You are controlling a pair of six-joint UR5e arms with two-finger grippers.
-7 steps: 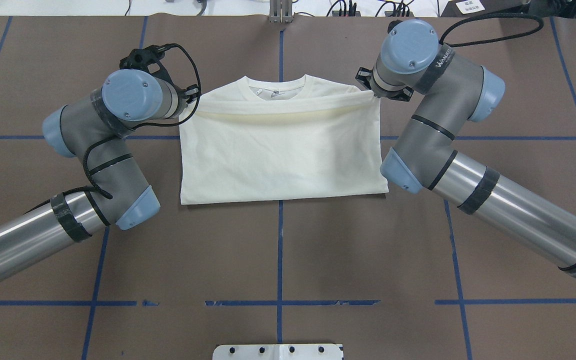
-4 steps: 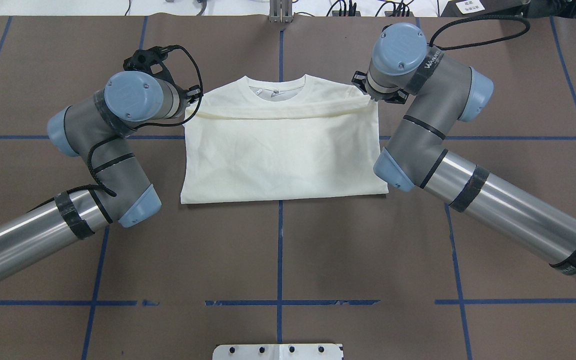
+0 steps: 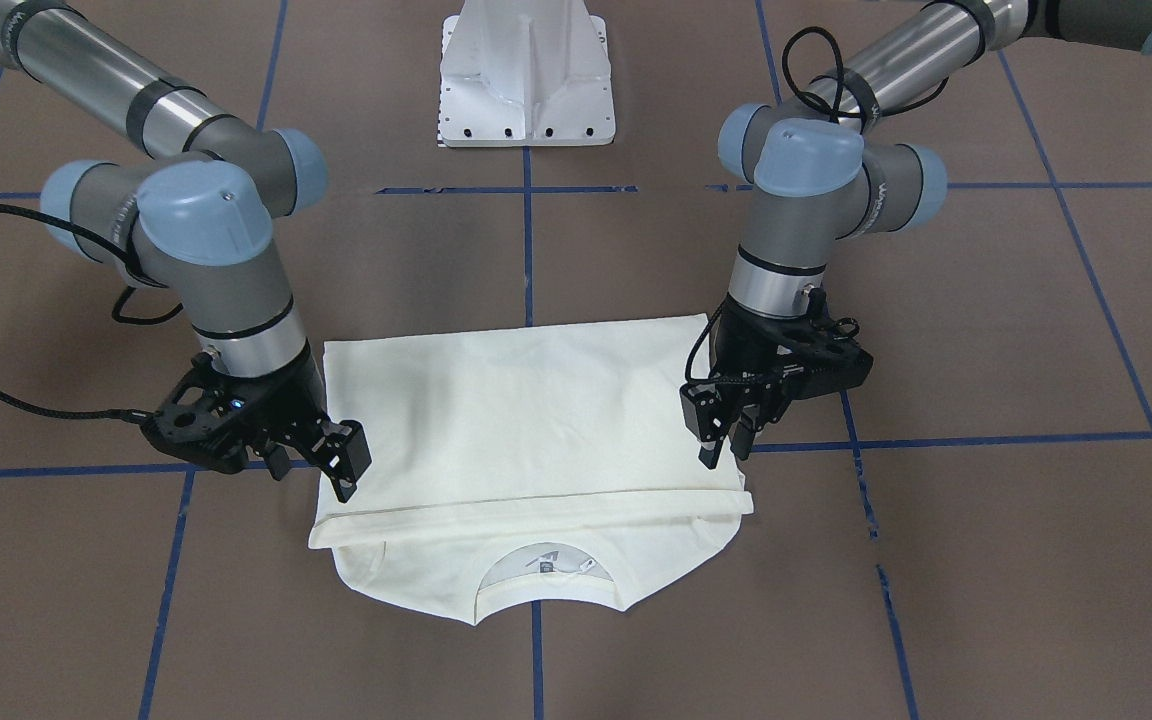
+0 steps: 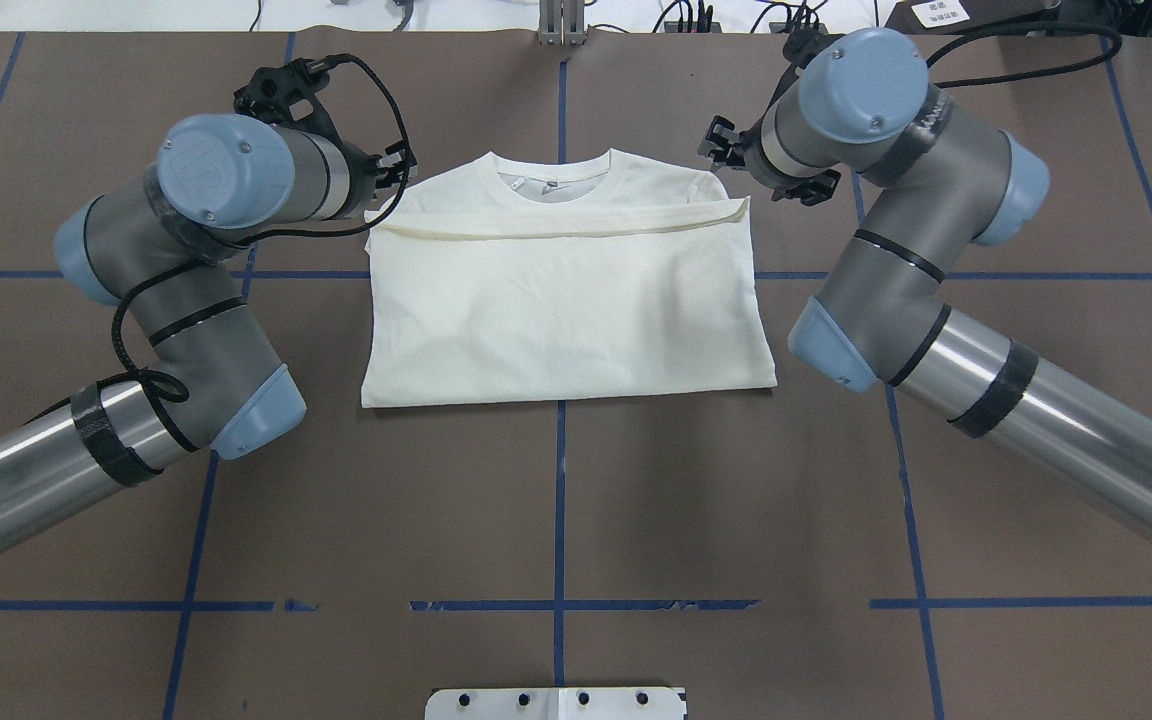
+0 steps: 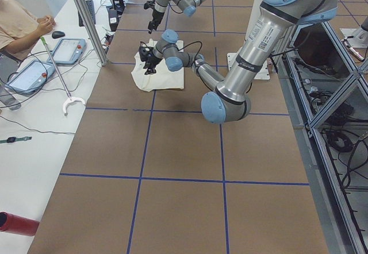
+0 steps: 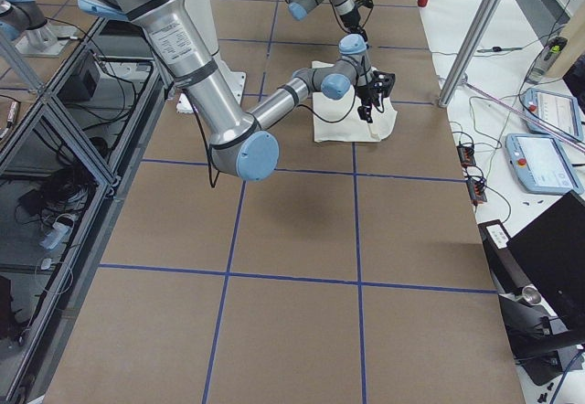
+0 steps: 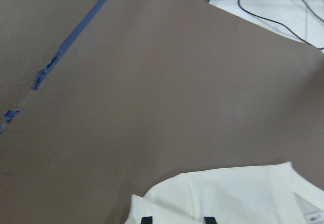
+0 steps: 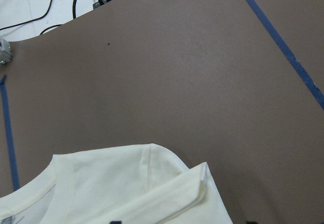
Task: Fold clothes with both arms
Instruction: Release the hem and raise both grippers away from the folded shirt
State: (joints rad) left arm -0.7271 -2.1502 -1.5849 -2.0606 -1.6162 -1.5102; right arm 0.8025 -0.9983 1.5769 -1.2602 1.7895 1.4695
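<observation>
T-shirt [image 4: 566, 310] was found lying flat on the table [image 4: 556, 500] between the two grippers. It was doubled once, so that its hem [image 4: 556, 228] ran across the chest just short of the ribbed neck [image 4: 556, 172]. The left gripper [image 3: 724, 448] was positioned directly above the hem corner on its own side, pointed down, with fingers parted and nothing clamped. In the left wrist view its two fingertips [image 7: 146, 219] were shown apart, with the folded edge beneath them. The right gripper [image 3: 321, 470] was likewise spread and empty, poised over the opposite hem corner [image 8: 201, 181], which was seen turned up a little. The step in hand was judged to be the clearing of both grippers from the laid fold. For this to be done well, each gripper was to be raised straight up from the corner below it, with fingers held apart, before any sideways travel was begun. A fingertip caught in the loose upper layer was judged likely to drag the hem askew. Both arms were to be lifted together, so that the edge between them would not be pulled to one side. The curled corner beneath the right gripper was judged worth pressing flat before any further fold was attempted.
</observation>
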